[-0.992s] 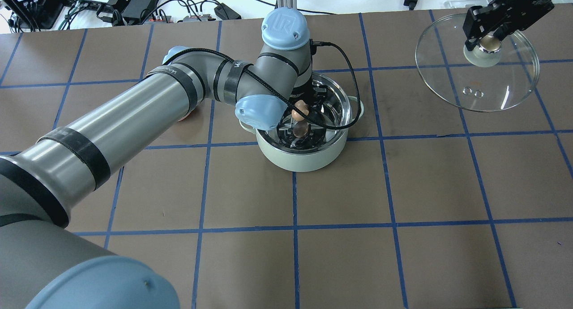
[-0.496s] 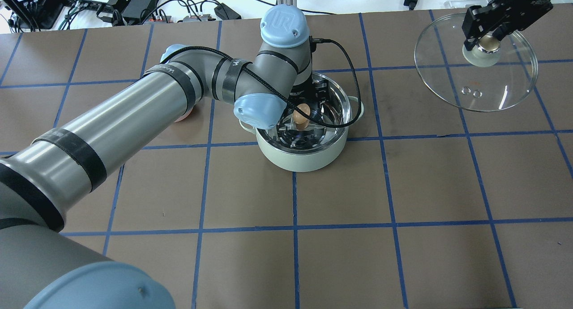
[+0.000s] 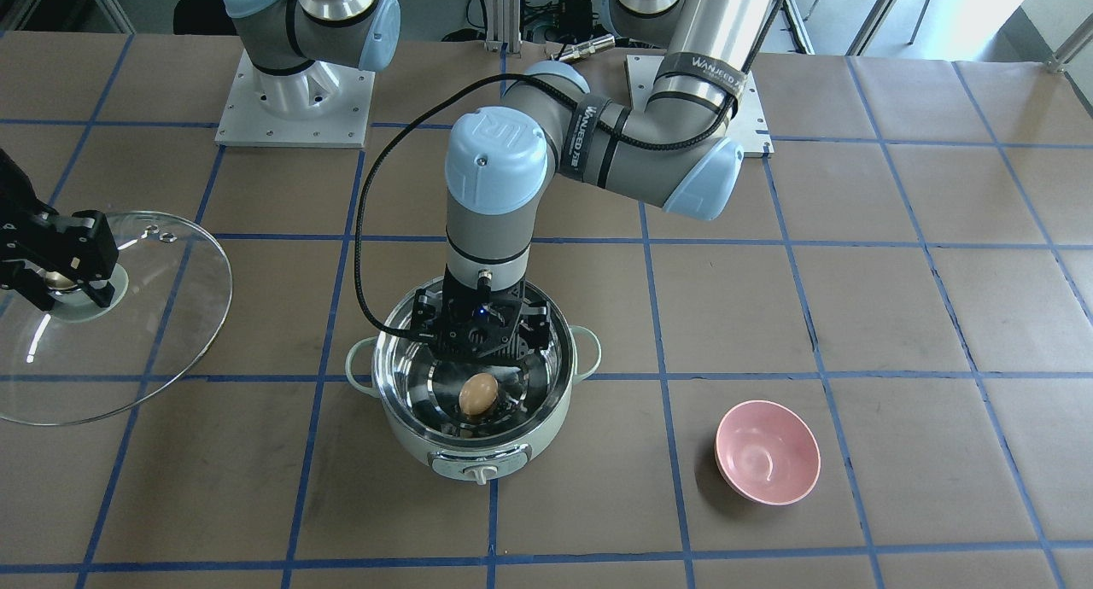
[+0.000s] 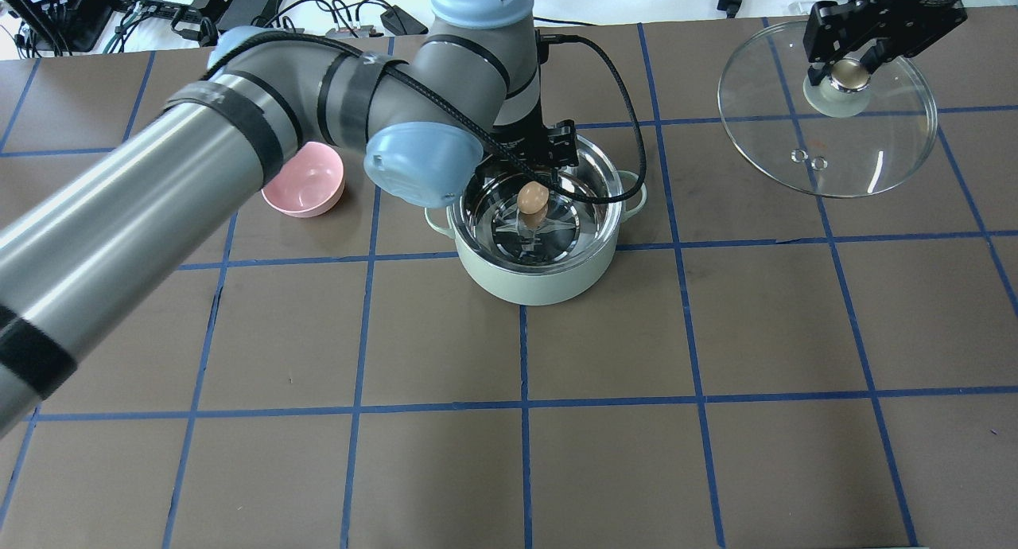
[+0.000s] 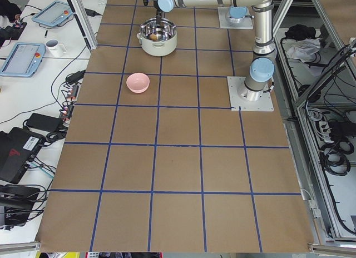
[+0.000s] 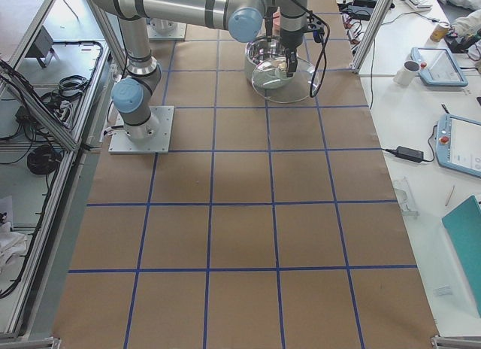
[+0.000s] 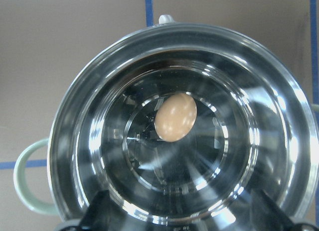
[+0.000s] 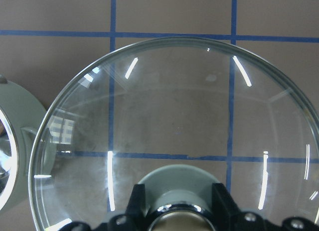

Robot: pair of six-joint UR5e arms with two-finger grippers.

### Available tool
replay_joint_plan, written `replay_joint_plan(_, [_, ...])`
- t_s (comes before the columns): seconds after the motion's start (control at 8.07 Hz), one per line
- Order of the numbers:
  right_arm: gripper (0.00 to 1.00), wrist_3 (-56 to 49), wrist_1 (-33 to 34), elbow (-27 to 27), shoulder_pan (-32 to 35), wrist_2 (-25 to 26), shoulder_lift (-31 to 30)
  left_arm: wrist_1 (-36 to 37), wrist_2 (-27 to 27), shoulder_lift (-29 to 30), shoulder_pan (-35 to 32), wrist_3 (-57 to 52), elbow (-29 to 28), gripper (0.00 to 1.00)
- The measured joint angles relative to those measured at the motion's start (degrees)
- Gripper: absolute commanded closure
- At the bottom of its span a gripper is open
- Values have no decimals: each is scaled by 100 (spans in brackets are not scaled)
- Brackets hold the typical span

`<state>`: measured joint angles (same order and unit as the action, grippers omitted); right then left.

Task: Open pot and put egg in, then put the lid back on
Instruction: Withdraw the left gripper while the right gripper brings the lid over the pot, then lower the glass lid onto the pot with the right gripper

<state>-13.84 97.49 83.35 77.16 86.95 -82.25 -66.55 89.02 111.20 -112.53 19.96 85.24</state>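
The egg lies loose mid-floor in the pot, left gripper spread wide and empty above it — lift straight clear of the rim before the right gripper, clamped on the lid by its knob at the pot's 2 o'clock, swings in level.

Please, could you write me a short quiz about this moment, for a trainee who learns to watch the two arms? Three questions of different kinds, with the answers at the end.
1. True or false: the egg lies inside the pot, free of any gripper.
2. Multiple choice: what does the right gripper hold?
A. the egg
B. the lid, by its knob, off to the side of the pot
C. nothing
3. Short answer: which step of the task is not yet done?

Key: 1 true. 2 B. 3 Putting the lid back on the pot.
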Motion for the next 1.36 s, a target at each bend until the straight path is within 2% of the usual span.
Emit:
replay_joint_plan(0.12, [94,285,8,-3,143,-13,-5,-563,-7,-367,97,-11,-56,0])
replay_joint_plan(0.5, [94,1425,261,-5,940,11,83,-2216,-303,-1390,981,-277,-197,0])
replay_joint_plan(0.74, [94,2317,565,-3,1579,28,271,-2991,58,-1826,1336,-820,-187,0])
replay_joint_plan(1.12, [94,3501,996,-3,2451,-16,682,-3193,214,-1873,1868,-1630,-131,0])
replay_joint_plan(1.36, [94,4109,1308,3,2794,-33,1031,-3111,177,-1868,2028,-1828,-118,0])
